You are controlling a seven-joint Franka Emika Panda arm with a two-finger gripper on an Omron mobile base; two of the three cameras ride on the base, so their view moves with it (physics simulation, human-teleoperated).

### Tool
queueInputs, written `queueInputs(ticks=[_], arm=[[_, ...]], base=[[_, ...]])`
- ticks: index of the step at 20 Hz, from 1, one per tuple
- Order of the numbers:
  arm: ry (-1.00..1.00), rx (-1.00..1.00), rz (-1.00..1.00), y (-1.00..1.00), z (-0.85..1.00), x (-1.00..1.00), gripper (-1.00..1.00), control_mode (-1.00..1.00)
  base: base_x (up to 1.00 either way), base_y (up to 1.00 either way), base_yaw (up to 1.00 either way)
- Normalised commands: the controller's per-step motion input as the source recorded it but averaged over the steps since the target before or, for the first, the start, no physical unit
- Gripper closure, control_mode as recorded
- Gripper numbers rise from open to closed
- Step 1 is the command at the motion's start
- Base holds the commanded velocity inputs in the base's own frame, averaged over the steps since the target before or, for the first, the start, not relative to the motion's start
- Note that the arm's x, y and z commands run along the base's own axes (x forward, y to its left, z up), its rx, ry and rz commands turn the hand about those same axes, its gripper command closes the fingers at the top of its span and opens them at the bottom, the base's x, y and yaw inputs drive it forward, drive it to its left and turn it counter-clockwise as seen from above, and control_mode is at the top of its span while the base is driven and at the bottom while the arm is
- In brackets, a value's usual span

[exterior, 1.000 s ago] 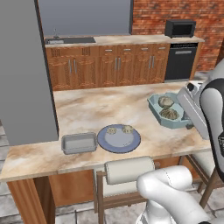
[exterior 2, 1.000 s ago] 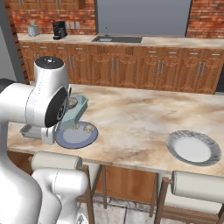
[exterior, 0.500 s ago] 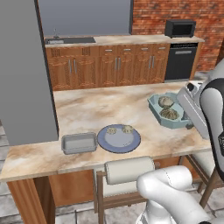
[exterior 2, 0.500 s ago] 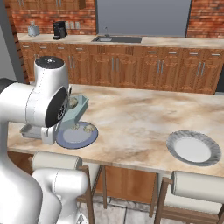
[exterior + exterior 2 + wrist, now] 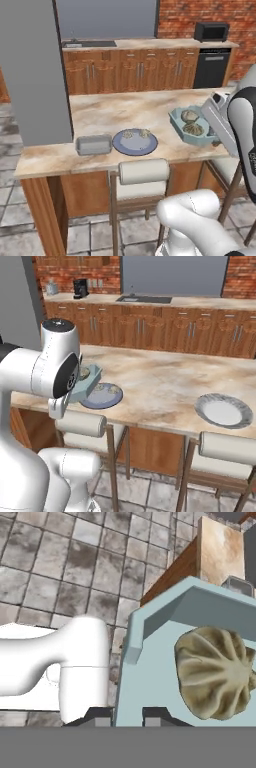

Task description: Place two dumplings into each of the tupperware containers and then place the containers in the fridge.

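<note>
I can read no text, label, brand or number anywhere here, neither near the fingers nor on anything farther from them.

A kitchen: wooden cabinets (image 5: 140, 75), sink (image 5: 137, 299), marble counter (image 5: 125, 112).

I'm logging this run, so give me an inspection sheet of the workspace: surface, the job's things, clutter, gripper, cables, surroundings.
Surface: marbled counter, island with wood sides.
Job's things: teal container holding two dumplings, lifted at the counter's edge; grey container beside the blue-grey plate, which carries two more dumplings; fridge with its door closed.
Clutter: white plate far along the counter.
Gripper: gripper shut on the teal container's rim.
Cables: nothing seen.
Surroundings: stools under the island, wood cabinets, black dishwasher, microwave, brick wall.
</note>
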Motion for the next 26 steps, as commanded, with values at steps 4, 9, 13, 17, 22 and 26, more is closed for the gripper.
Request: queueInputs(ticks=[4,9,13,17,22,26], arm=[[0.00,0.00,0.00,0.00,0.00,0.00,1.00,1.00],[0.00,0.00,0.00,0.00,0.00,0.00,1.00,1.00],[0.00,0.00,0.00,0.00,0.00,0.00,1.00,1.00],[0.00,0.00,0.00,0.00,0.00,0.00,1.00,1.00],[0.00,0.00,0.00,0.00,0.00,0.00,1.00,1.00],[0.00,0.00,0.00,0.00,0.00,0.00,1.00,1.00]], base=[[-1.00,0.00,0.33],[-1.00,0.07,0.48],[-0.61,0.48,0.57],[-0.04,0.83,0.54],[0.36,1.00,0.10],[0.81,1.00,-0.06]])
